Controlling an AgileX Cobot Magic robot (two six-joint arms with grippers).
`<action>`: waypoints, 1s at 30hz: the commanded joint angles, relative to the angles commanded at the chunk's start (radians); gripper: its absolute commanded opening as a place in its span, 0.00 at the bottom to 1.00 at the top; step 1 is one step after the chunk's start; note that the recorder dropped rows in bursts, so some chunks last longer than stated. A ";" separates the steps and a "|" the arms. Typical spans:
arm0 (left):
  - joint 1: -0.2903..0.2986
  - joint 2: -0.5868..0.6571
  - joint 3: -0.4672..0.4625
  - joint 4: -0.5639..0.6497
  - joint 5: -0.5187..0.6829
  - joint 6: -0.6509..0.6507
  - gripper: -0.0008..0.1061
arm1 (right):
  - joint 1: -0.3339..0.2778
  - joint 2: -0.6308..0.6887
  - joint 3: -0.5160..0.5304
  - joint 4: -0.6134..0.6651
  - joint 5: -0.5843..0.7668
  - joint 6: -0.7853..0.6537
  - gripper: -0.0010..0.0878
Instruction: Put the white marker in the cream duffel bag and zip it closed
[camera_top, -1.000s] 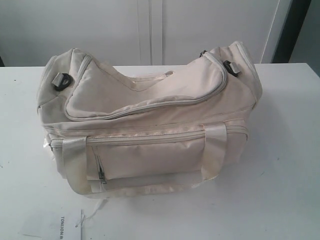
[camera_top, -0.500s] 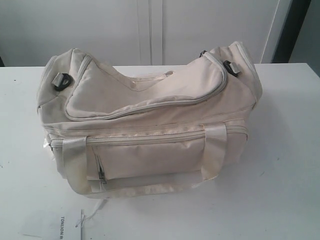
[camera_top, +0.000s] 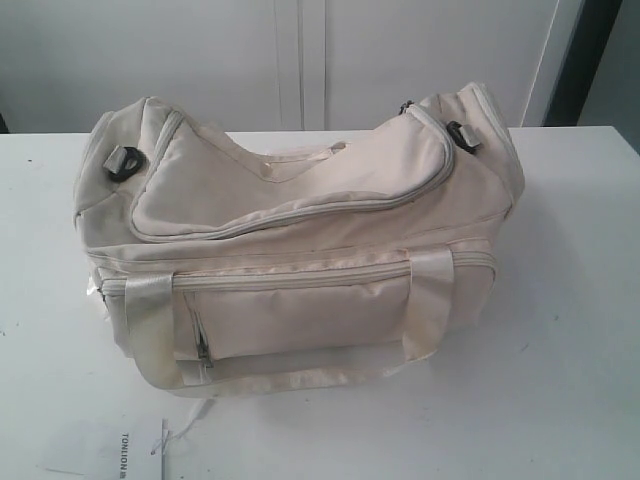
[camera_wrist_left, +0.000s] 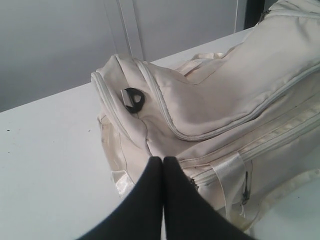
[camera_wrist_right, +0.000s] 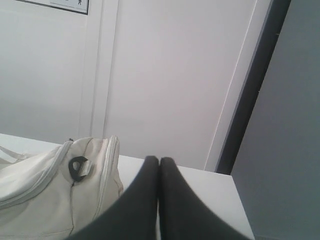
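White worktop (camera_top: 570, 300) carrying the cream duffel bag (camera_top: 300, 240), centred, its curved top flap (camera_top: 250, 190) lying shut. The left gripper (camera_wrist_left: 163, 161), near one end of the bag, and the right gripper (camera_wrist_right: 159, 160), beyond the other end, both show jaws pressed together and empty. The white marker appears in no view; whether it lies inside cannot be told. Risk: tugging the zip one-handed may drag the soft, unbraced bag.

exterior: high, looked down on whole cream duffel bag (camera_top: 300, 250), pocket side, white table (camera_top: 560, 380), wall (camera_top: 200, 60) behind.
left wrist: low, close, faced along bag over left gripper (camera_wrist_left: 163, 161).
right wrist: tilted up at wall past right gripper (camera_wrist_right: 159, 161); caught one bag end.
shared: exterior + left wrist saw one dark end ring (camera_top: 125, 162); exterior + right wrist saw other end ring (camera_top: 463, 136).
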 joint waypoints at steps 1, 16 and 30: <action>0.000 0.000 0.000 0.000 0.000 0.000 0.01 | 0.000 0.000 0.000 0.000 0.000 0.000 0.01; 0.000 -0.056 0.003 0.025 -0.002 0.002 0.01 | 0.000 0.000 0.000 0.000 0.000 0.000 0.01; 0.009 -0.183 0.234 0.219 -0.093 -0.231 0.01 | 0.000 0.000 0.000 0.000 0.000 0.000 0.01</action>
